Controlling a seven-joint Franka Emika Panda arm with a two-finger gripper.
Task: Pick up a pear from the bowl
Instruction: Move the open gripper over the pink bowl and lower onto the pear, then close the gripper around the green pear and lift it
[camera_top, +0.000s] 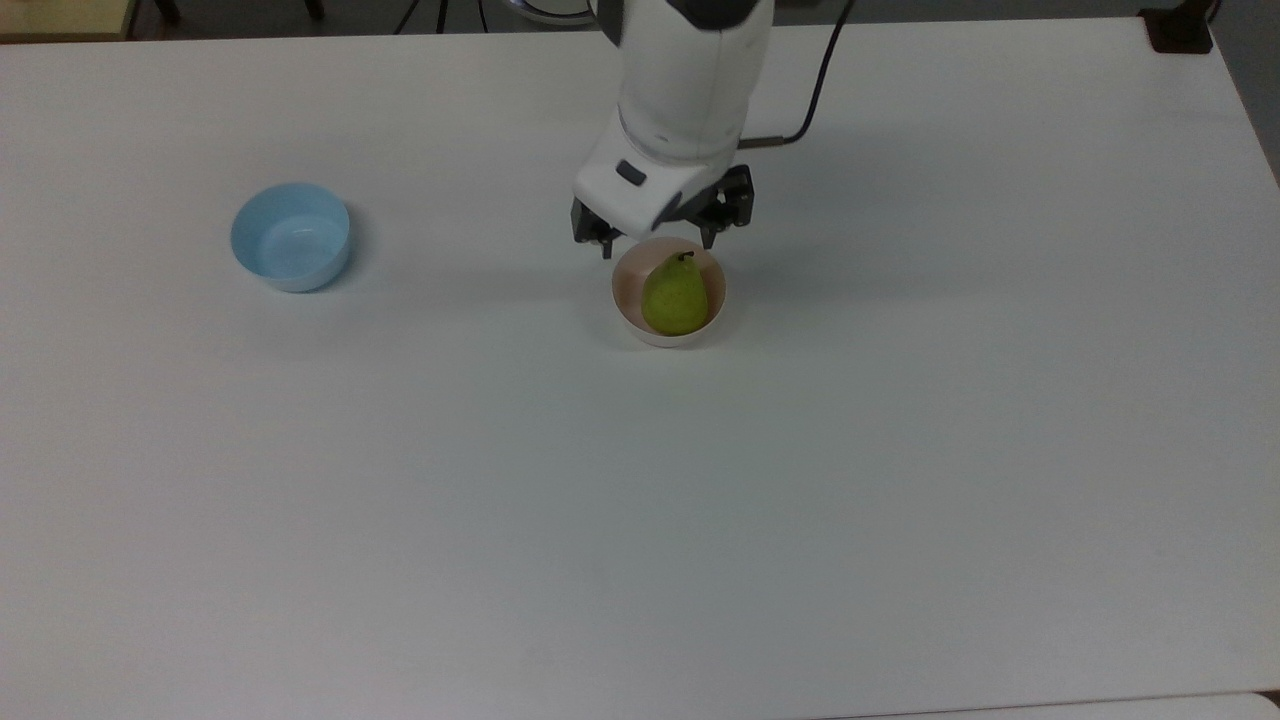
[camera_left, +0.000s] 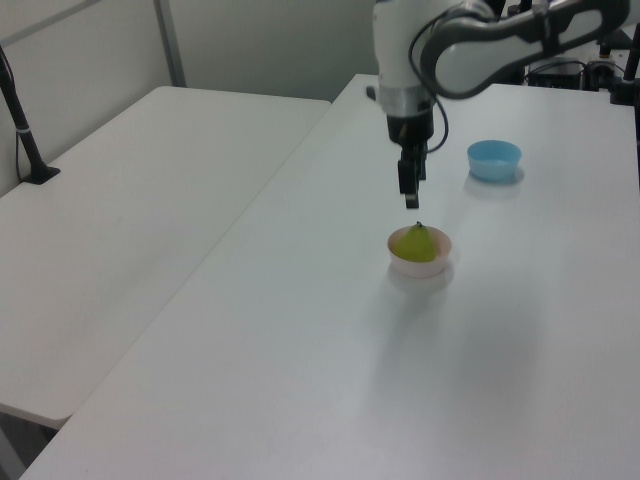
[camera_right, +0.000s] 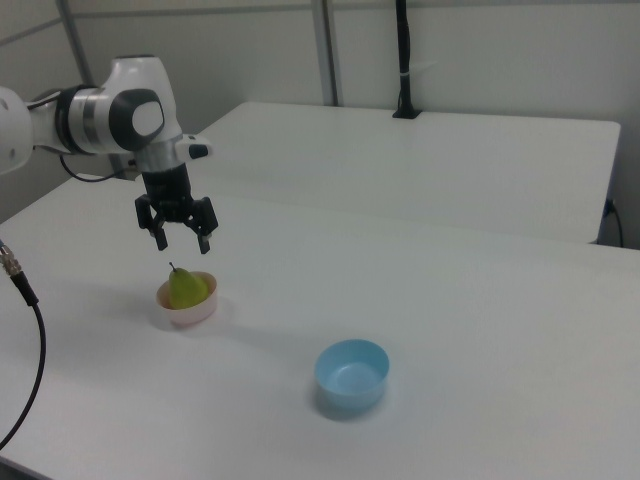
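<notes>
The arm (camera_top: 690, 80) has a glossy white shell with dark grey joint bands. The gripper (camera_right: 180, 240) is black with two slim fingers. A black cable (camera_top: 815, 90) trails beside the wrist.

a yellow-green pear (camera_top: 675, 294) sits, seemingly upright, stem up, inside the small pale pink bowl (camera_top: 626, 305).
</notes>
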